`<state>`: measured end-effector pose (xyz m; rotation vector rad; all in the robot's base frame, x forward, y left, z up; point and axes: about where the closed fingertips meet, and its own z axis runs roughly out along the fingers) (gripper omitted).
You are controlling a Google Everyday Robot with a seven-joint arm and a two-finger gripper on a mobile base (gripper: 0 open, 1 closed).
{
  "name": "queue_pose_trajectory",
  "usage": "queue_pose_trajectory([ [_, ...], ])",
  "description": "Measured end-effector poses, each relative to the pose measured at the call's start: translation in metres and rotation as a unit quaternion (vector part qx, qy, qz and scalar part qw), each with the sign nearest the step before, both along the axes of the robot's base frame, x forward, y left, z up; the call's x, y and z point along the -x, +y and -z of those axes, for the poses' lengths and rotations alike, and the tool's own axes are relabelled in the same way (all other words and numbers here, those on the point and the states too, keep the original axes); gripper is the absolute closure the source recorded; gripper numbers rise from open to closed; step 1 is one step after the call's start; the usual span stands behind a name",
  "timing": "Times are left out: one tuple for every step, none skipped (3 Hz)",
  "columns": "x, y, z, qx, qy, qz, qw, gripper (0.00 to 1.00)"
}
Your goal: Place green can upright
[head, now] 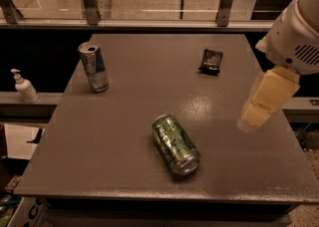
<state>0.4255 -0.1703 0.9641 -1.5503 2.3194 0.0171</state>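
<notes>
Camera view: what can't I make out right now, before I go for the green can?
All in the camera view:
Gripper, over the table's right side: its arm is cut off by the right edge.
Green can, lying on its side: far end faces away; lettering too small to read.
Dark packet: label too small.

No text can be read here. The green aluminium soda can [175, 144], lying on its side near the front of the grey counter [124, 136], bears pale swirling lettering, but no word of it comes clear. The slim silver-and-blue can [93, 66] standing at the back left shows no legible mark. The small black packet [211, 61] at the back right has pale print too blurred to make out. The white pump bottle [24, 87] left of the counter shows no readable label. The cream-coloured jaws, hanging above the counter's right side, show no lettering.
</notes>
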Motion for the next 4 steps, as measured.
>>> queue_pose_trajectory([
  [0.009, 0.026, 0.012, -0.021, 0.017, 0.025, 0.9993, 0.00],
  [0.018, 0.052, 0.026, -0.054, 0.040, 0.048, 0.9966, 0.00],
  [0.025, 0.104, 0.057, -0.077, 0.071, 0.076, 0.9917, 0.00],
  [0.026, 0.106, 0.057, -0.078, 0.072, 0.081, 0.9910, 0.00],
])
